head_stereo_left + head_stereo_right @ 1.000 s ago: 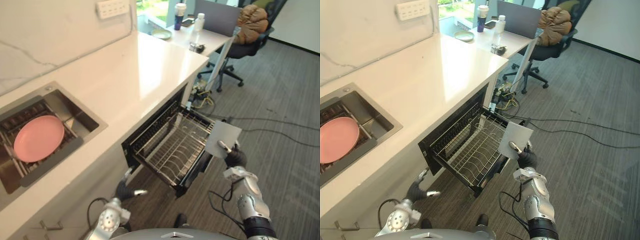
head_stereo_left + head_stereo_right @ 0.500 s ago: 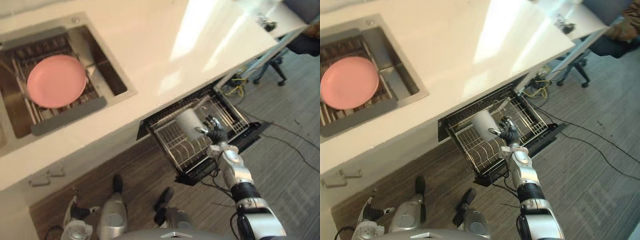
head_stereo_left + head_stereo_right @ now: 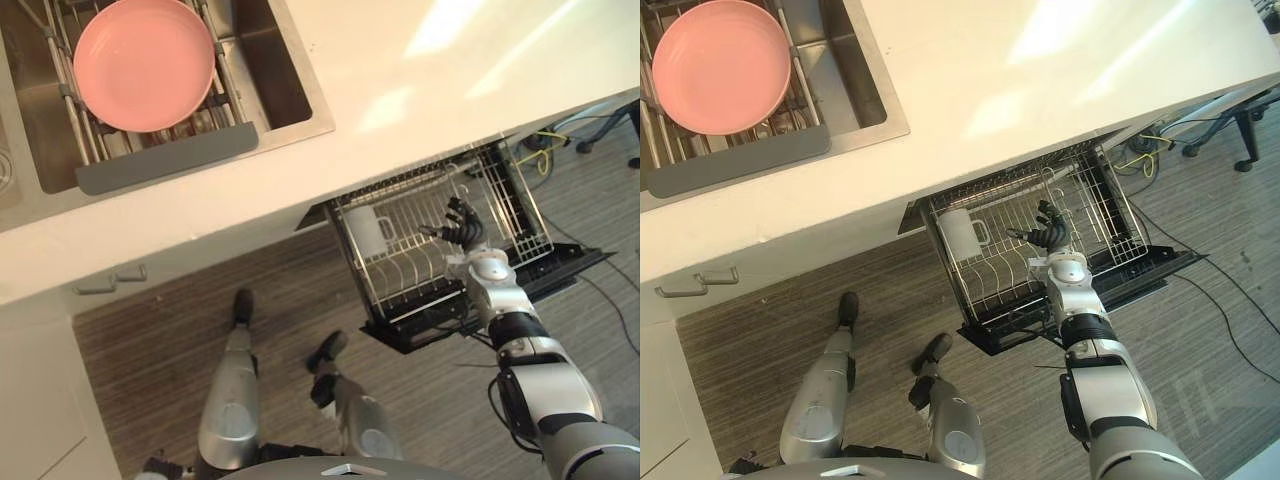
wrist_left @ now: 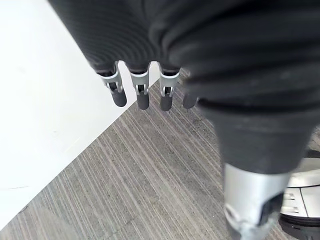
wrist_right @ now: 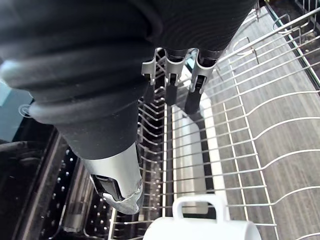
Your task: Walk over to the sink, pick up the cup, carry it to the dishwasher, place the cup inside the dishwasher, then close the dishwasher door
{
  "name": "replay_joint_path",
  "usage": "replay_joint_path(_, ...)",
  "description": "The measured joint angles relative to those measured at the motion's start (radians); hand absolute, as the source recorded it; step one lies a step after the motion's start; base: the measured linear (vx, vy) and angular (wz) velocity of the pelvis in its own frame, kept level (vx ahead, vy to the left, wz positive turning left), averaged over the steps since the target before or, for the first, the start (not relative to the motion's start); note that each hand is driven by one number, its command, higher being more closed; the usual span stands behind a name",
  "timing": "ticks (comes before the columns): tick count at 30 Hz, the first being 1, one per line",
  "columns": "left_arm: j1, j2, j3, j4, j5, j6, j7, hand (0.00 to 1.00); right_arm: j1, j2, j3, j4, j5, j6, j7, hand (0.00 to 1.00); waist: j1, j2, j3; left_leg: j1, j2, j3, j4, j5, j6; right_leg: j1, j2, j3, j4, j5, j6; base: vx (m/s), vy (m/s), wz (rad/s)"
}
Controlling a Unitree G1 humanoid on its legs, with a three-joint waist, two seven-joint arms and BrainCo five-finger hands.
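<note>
Left hand [image 4: 143,97] is hanging low beside a white panel [image 4: 45,100], over the grey striped floor [image 4: 150,175]; its fingers are pointing down, relaxed and straight, and they are holding nothing. On the left side of the head views, a pink plate [image 3: 145,62] is lying on the wire grid inside the steel sink [image 3: 275,60]. The white countertop [image 3: 450,90] is running from the sink to the right. Under its edge, the dishwasher rack [image 3: 1100,205] is standing pulled out, and the white cup [image 3: 958,233] is sitting in the left part of this rack, with its handle turned toward the right hand. The cup is lying on its side. Right hand [image 3: 1048,232] is hovering over the middle of the rack, near the cup but apart from it, with its fingers [image 5: 194,95] spread and gripping nothing. The dark dishwasher door [image 3: 1160,268] is at the outer front edge of the rack.
</note>
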Motion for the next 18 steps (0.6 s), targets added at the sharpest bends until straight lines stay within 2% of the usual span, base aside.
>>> replay_joint_path(1,-0.016,-0.004,-0.018,0.003,0.000,-0.001,0.000,0.00,0.000,-0.003,0.001,0.003,-0.009,0.012,0.019,0.00,0.001,0.008,0.005,-0.001,-0.001,-0.006,0.000,0.001,0.001,0.000,-0.001,0.001,0.000,0.000,0.000,0.02,-0.014,0.05)
replay_joint_path(3,-0.035,-0.010,-0.022,0.003,0.000,-0.003,0.001,0.00,-0.001,-0.003,0.029,0.028,-0.016,0.017,0.041,0.00,0.000,0.017,0.011,-0.003,-0.004,-0.016,0.000,0.002,0.002,0.000,-0.001,0.001,0.000,0.002,-0.003,0.04,-0.017,0.05)
replay_joint_path(5,-0.058,-0.010,-0.041,0.003,0.002,-0.012,0.001,0.00,-0.001,-0.002,0.039,0.078,-0.018,0.043,0.084,0.00,0.003,0.032,0.020,-0.005,-0.008,-0.020,0.000,0.002,0.002,-0.001,0.000,0.000,0.001,0.002,-0.003,0.05,-0.017,0.05)
replay_joint_path(10,-0.079,-0.020,-0.060,0.003,0.004,-0.022,0.001,0.00,-0.003,0.001,0.075,0.116,-0.024,0.073,0.128,0.00,0.002,0.051,0.031,-0.005,-0.012,-0.022,0.000,0.006,0.008,-0.001,0.000,0.000,0.002,0.001,-0.001,0.05,-0.021,0.01)
replay_joint_path(18,-0.095,-0.025,-0.073,0.008,0.023,-0.033,0.002,0.00,-0.064,0.031,0.115,0.152,-0.038,0.073,0.125,0.00,0.008,0.068,0.042,-0.005,-0.012,-0.024,0.000,0.004,0.004,-0.001,0.000,-0.002,0.002,-0.001,-0.003,0.00,-0.003,0.00)
